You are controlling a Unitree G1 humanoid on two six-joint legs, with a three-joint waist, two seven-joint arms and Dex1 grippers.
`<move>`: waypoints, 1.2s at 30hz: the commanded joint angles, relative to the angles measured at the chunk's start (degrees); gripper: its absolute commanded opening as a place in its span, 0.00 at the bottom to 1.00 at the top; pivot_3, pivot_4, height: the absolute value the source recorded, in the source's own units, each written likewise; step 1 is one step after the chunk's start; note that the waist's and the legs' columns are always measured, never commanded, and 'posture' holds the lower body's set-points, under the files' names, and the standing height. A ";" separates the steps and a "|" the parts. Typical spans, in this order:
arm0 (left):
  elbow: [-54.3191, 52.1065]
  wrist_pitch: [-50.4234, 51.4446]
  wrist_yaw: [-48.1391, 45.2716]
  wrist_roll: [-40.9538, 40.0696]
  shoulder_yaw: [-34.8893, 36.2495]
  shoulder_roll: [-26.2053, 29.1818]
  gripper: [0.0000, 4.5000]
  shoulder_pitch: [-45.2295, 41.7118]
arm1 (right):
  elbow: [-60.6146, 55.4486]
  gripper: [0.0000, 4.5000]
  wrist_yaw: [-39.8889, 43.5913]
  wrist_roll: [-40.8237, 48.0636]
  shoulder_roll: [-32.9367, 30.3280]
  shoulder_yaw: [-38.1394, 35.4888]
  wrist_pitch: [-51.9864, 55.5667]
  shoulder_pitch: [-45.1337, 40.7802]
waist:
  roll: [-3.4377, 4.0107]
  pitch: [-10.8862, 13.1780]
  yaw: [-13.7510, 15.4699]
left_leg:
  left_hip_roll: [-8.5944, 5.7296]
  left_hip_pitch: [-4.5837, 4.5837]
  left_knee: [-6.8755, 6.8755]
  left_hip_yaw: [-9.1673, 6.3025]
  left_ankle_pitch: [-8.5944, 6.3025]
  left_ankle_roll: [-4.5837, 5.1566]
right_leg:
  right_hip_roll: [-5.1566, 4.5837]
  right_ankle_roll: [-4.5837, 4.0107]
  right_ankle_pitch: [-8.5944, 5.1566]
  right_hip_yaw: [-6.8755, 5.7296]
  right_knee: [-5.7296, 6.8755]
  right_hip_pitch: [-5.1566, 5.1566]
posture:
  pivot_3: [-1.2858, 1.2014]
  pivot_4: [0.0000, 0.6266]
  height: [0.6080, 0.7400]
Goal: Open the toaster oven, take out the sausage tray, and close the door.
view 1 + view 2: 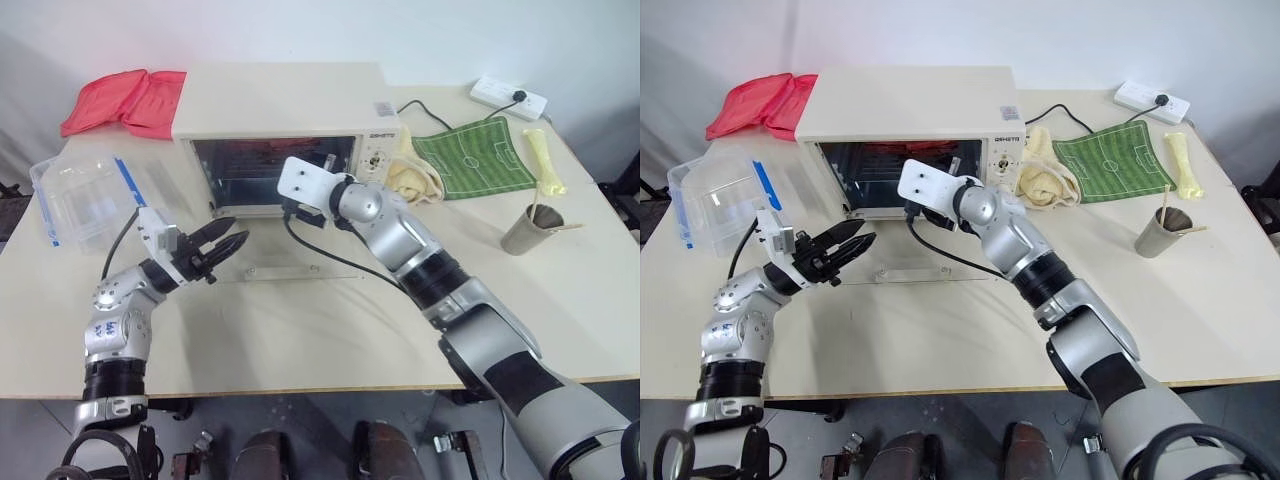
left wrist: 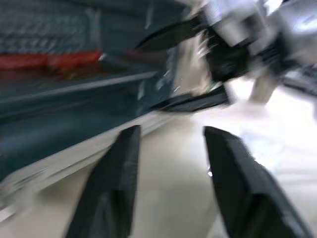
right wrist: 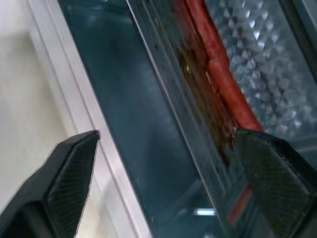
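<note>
**Left eye view: oven door down, both grippers at the opening, tray still inside**

The toaster oven (image 1: 285, 105) stood at the far middle of the table (image 1: 330, 340), its control panel on the right side. The door (image 1: 290, 268) lay folded down flat toward the near edge, its glass clear enough that the tabletop showed through it. The sausage tray (image 3: 198, 84) sat on its shelf inside the cavity — red-brown sausages and brown grease stains were plain in the right wrist view, with the patterned back wall behind them.

The right gripper (image 3: 166, 163) was held at the mouth of the oven, just in front of the tray, fingers spread wide with nothing between them. The left gripper (image 1: 215, 243) hovered over the left end of the lowered door, pointing toward the oven; its fingers (image 2: 116, 183) stood parted, gripping nothing. No contact with the door could be confirmed for either gripper.

Other items noted: a clear plastic box (image 1: 85, 200) at the left of the table, a red cloth (image 1: 125, 100) at the far left corner, a cream cloth (image 1: 415, 180) just right of the oven, a green football-pitch mat (image 1: 480, 155) beside that, a power strip (image 1: 510, 97) at the far right, and a grey cup (image 1: 530, 230) near the right edge.
</note>
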 commanded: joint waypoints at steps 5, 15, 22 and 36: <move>-11.47 -0.73 6.25 -4.66 3.08 -3.58 0.98 5.78 | 12.89 1.00 -9.24 -7.21 4.34 2.07 -8.82 -5.86 | 0.02 0.01 -0.23 | -0.02 0.00 0.01 -0.38 0.00 0.00 | 0.00 0.00 0.00 0.03 0.00 0.02 | 0.52 0.24 1.00; -15.98 -3.49 16.18 -3.18 5.46 -5.06 1.00 9.71 | 27.91 0.80 -20.78 -13.91 8.54 4.24 -13.02 -11.50 | 0.03 0.02 -0.30 | -0.03 -0.01 -0.02 -0.48 0.00 -0.01 | 0.00 0.00 0.00 0.06 -0.01 0.06 | 0.52 0.24 1.00; -17.07 -1.33 18.54 -3.56 6.09 -3.88 1.00 10.34 | 29.96 0.32 -22.45 -15.91 8.35 4.70 -13.98 -11.14 | 0.06 0.04 -0.30 | -0.03 -0.01 -0.02 -0.49 0.00 -0.01 | 0.02 0.00 0.00 0.09 -0.02 0.07 | 0.52 0.24 1.00; -13.35 0.59 19.08 -2.84 6.24 0.04 1.00 8.31 | 15.33 0.01 -19.32 -19.31 5.08 4.88 -14.30 -4.13 | 0.07 0.04 -0.39 | -0.03 -0.03 -0.05 -0.53 0.01 -0.02 | 0.04 0.00 0.00 0.11 -0.04 0.07 | 0.52 0.24 1.00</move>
